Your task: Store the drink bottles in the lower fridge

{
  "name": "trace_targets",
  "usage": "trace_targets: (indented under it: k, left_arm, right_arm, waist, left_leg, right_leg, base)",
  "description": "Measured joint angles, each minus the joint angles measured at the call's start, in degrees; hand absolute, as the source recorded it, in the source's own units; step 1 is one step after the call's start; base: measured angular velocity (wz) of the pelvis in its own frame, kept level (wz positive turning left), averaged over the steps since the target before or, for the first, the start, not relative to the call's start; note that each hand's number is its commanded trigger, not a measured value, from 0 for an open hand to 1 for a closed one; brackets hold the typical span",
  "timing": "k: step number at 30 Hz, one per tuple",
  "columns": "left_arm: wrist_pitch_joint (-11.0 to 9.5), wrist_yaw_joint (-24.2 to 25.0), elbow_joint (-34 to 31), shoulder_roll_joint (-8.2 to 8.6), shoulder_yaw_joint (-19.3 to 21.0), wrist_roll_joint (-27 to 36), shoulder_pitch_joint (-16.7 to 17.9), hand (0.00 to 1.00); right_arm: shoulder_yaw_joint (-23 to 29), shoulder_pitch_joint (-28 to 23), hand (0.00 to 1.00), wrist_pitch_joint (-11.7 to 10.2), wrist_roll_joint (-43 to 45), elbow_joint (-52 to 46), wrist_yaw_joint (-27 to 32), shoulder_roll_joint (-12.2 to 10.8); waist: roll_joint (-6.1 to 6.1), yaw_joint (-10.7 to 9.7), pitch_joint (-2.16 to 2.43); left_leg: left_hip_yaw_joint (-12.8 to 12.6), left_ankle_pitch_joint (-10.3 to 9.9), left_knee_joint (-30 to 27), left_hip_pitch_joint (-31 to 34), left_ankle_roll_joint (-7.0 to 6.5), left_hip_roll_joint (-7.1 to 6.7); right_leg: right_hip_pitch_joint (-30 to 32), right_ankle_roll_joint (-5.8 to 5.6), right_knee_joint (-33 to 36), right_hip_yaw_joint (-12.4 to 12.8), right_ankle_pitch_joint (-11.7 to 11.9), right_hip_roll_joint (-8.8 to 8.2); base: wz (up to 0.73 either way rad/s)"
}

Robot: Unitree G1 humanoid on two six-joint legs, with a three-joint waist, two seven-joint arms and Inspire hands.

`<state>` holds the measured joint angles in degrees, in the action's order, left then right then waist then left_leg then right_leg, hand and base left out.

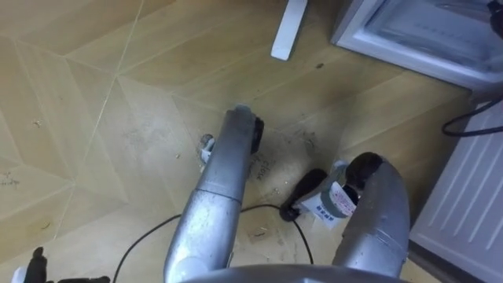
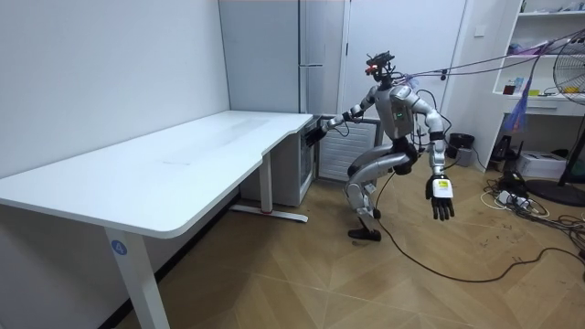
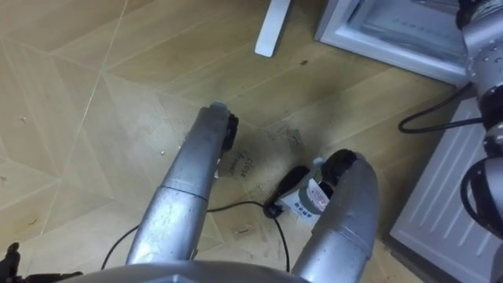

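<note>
I stand crouched before the lower fridge [image 2: 322, 157], beside the white desk. Its open compartment [image 1: 424, 31] shows pale and frosty at the upper right of the eye views. My right arm [image 3: 481, 71] reaches out toward it. In the room view my right hand [image 2: 313, 133] is a dark shape at the fridge front; what it holds is too small to tell. My left hand [image 2: 441, 203] hangs at my side with straight fingers and holds nothing. What looks like a white label [image 1: 336, 200] shows by my right leg.
The white desk [image 2: 183, 155] stretches off to my left, and its leg [image 1: 289, 31] stands on the wooden floor [image 1: 94, 94] near the fridge. A white ribbed panel [image 1: 464, 196] lies close at my lower right. A tall grey cabinet [image 2: 302, 55] rises behind the fridge.
</note>
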<state>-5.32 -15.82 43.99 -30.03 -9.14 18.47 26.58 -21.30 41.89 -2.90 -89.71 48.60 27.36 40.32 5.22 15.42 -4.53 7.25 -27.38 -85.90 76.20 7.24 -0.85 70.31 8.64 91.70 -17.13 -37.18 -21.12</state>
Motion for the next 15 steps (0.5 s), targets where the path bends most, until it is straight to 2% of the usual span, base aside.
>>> trace_targets:
  k: [7, 10, 15]
  left_arm:
    - [0.11, -0.38, -0.06, -0.01, -0.08, -0.06, 0.52, 0.0]
    - [0.4, 0.02, -0.06, -0.32, -0.07, -0.18, 0.54, 0.0]
    - [0.74, 2.61, 0.0, -0.63, -0.18, -0.54, 0.4, 0.0]
  right_arm:
    - [-0.1, 0.1, 0.0, 0.0, 0.03, 0.39, 1.45, 0.01]
    - [-2.06, -0.3, 0.0, 0.0, 0.12, 1.52, 0.36, 0.01]
    - [-4.63, -3.44, 0.0, 1.24, 5.61, 7.69, -8.71, 0.01]
  waist:
    - [0.02, 0.79, -0.01]
    - [0.03, 0.9, -0.02]
    - [0.04, 1.71, -0.03]
  left_leg:
    - [0.08, -0.12, 0.31, -0.45, 0.16, -0.05]
    - [0.39, -0.19, 1.14, -1.47, 0.12, 0.01]
    - [1.51, 0.48, 6.4, -5.98, -0.03, 0.14]
  right_leg:
    - [-0.49, 0.18, -0.21, -0.17, -0.13, -0.07]
    - [-1.91, 0.12, -1.31, -0.84, -0.1, 0.04]
    - [-7.2, -0.56, -7.59, -3.13, 1.59, 1.15]
  base:
    - [0.01]
    - [0.02]
    - [0.01]
